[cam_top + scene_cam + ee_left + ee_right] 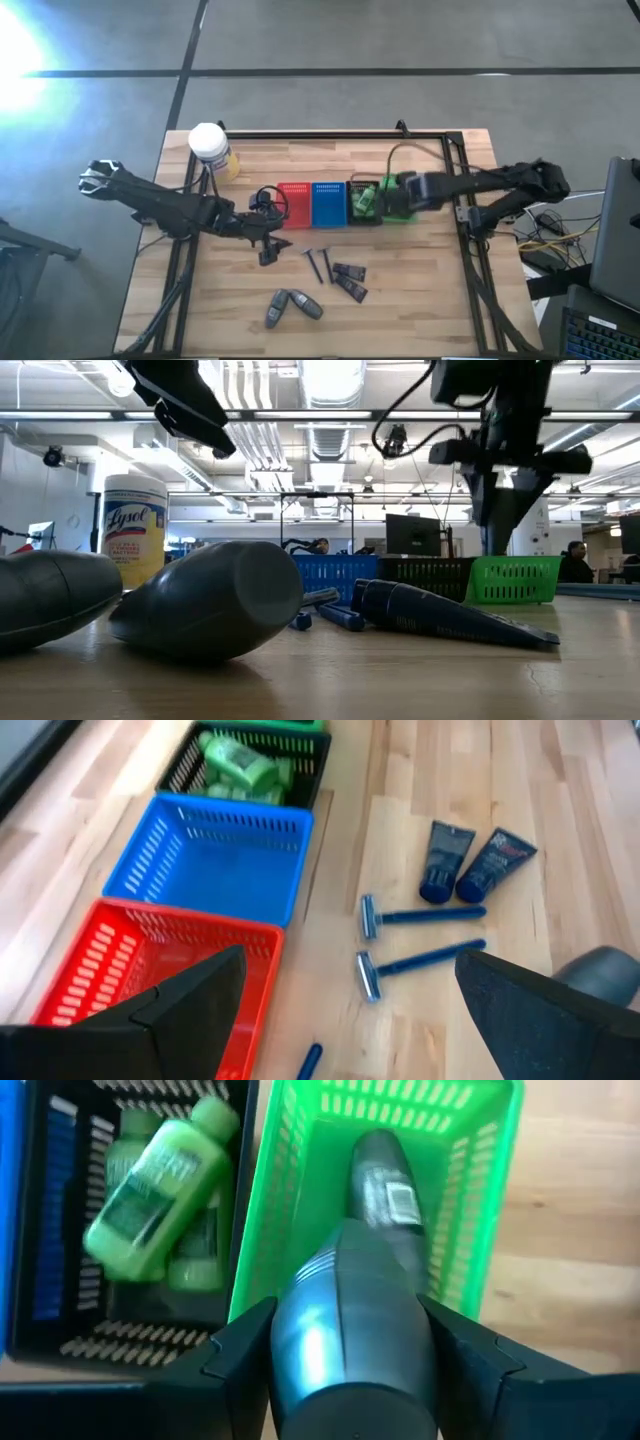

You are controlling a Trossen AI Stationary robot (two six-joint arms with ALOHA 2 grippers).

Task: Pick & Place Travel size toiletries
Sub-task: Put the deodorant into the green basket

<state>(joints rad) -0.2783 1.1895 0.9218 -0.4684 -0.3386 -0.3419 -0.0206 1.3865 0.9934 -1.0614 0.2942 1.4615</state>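
Hovering over the green slotted basket point(300, 1170), the right gripper point(350, 1350) clamps a smooth grey oval tube point(345, 1340); another lies inside. Left gripper point(350, 1010), fingers apart, hangs beside the red basket point(120, 960). Razors point(318, 260), dark packets point(349, 280) and tubes point(290, 305) lie on bare wood at lower centre.

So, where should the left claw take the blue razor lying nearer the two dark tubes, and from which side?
Probably grip the thin blue plastic razor at mid-handle, with the open left claw coming straight down and closing across the handle. It lies flat on the wooden table, its wide head is at one end, and the second blue razor lies close alongside.
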